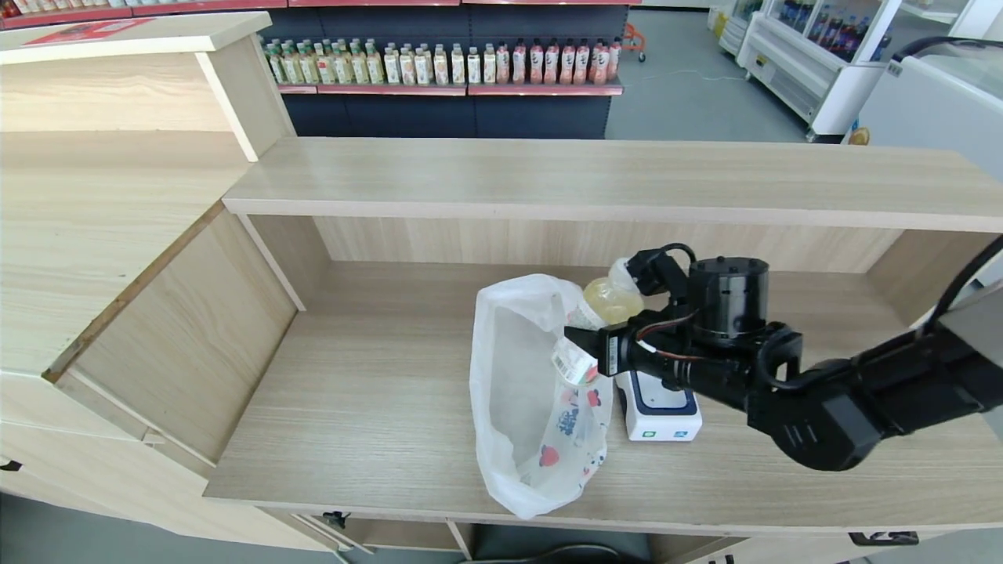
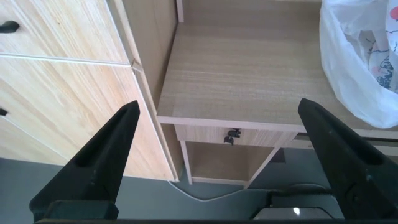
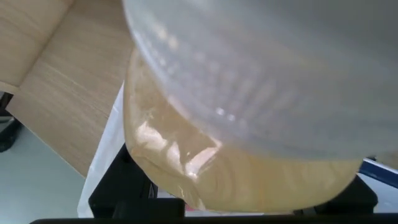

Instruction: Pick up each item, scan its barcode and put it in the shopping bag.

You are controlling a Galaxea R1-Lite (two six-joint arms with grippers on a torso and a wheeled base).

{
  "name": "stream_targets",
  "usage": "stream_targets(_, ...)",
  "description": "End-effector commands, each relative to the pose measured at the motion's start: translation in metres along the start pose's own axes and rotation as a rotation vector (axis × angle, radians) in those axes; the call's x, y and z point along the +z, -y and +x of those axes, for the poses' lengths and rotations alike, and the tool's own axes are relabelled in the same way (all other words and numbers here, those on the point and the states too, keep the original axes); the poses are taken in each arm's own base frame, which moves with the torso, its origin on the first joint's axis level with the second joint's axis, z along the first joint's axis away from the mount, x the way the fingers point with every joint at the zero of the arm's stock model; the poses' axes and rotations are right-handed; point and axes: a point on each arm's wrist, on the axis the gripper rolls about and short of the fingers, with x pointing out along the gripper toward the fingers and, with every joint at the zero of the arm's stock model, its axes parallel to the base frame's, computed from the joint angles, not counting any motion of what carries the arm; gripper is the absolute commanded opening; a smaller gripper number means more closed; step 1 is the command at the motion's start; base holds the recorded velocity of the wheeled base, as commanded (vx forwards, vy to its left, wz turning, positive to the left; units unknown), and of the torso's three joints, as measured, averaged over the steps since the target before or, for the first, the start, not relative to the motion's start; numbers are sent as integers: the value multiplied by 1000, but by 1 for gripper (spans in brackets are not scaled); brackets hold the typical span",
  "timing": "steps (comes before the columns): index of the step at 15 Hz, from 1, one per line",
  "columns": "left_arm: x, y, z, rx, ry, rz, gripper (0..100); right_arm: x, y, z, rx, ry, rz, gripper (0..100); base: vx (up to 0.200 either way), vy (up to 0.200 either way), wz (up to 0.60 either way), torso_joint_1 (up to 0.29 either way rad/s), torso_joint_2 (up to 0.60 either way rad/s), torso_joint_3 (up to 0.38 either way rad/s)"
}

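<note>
A wide wooden counter (image 1: 376,407) is seen, with a raised ledge along its far side and a lower work surface on which the task's things are gathered. Beyond it, at the far side of the room, a long shelf (image 1: 439,66) of bottled drinks is lined up, and a glass-fronted fridge (image 1: 823,70) is placed at the far right. A white plastic shopping bag (image 1: 509,376) with small cartoon prints is stood open near the middle of the work surface, close to its near edge. The right gripper (image 1: 589,346) is held over the right rim of the bag, and its fingers are closed on a bottle (image 1: 610,301) of pale yellow drink. The bottle is tilted, with its barcoded label turned toward the bag's mouth and its yellow body raised toward the far side. In the right wrist view the bottle (image 3: 249,124) is seen pressed up close between the dark fingers. A small white and blue scanner (image 1: 662,415) is set on the counter just right of the bag, below the right arm. The left gripper (image 2: 219,104) is held off the near left edge of the counter (image 2: 249,74), left of the bag (image 2: 360,74); its fingers are spread wide and nothing is held.
</note>
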Motion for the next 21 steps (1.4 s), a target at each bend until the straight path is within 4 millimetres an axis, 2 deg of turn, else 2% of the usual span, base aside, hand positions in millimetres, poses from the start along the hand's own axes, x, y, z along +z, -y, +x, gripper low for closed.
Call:
stream_targets(1,0,0,0,0,0,0,100,-21,-6,29,19,-46,-6,0,0,0,0,0,0,0)
stream_targets(2,0,0,0,0,0,0,100,-26,-6,43,24,-52,-60,0,0,0,0,0,0,0)
stream_targets(5,0,0,0,0,0,0,100,-42,-2,62,19,-78,-181,0,0,0,0,0,0,0)
stream_targets(13,0,0,0,0,0,0,100,-51,-1,117,5,-17,-279,0,0,0,0,0,0,0)
stream_targets(17,0,0,0,0,0,0,100,-61,-4,125,13,-25,-316,0,0,0,0,0,0,0)
stream_targets(18,0,0,0,0,0,0,100,-63,-3,124,12,-33,-317,100,0,0,0,0,0,0)
stream_targets(19,0,0,0,0,0,0,100,-63,-3,123,14,-36,-316,100,0,0,0,0,0,0)
stream_targets(21,0,0,0,0,0,0,100,-49,-6,113,17,-13,-278,100,0,0,0,0,0,0)
